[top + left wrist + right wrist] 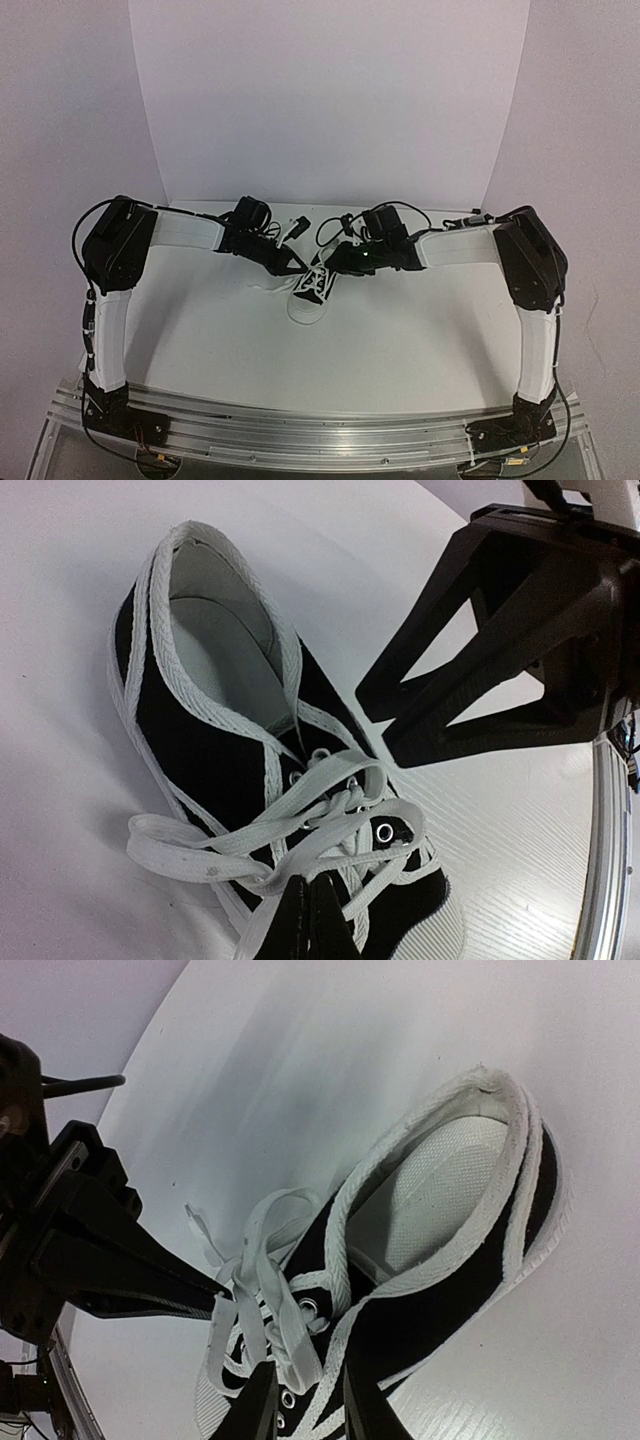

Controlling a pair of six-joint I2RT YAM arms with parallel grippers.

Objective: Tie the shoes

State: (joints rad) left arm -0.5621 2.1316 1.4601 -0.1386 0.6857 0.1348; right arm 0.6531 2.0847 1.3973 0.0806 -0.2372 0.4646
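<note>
A small black sneaker (311, 292) with a white toe cap lies between the two arms, its toe pointing toward the bases. Its long white laces (190, 845) lie in loose loops over the tongue. In the left wrist view the shoe (205, 760) fills the frame, and my left gripper (310, 892) is shut on a strand of lace beside the top eyelets. In the right wrist view my right gripper (310, 1400) stands open over the eyelet row of the shoe (470, 1295). A lace loop (300, 1355) lies between its fingers. The two grippers nearly meet above the shoe (292, 262) (338, 262).
The shoe rests on a white table (400, 335) with a white backdrop curving up behind it. Both forearms reach inward from the sides. An aluminium rail (300, 430) runs along the near edge, carrying the arm bases.
</note>
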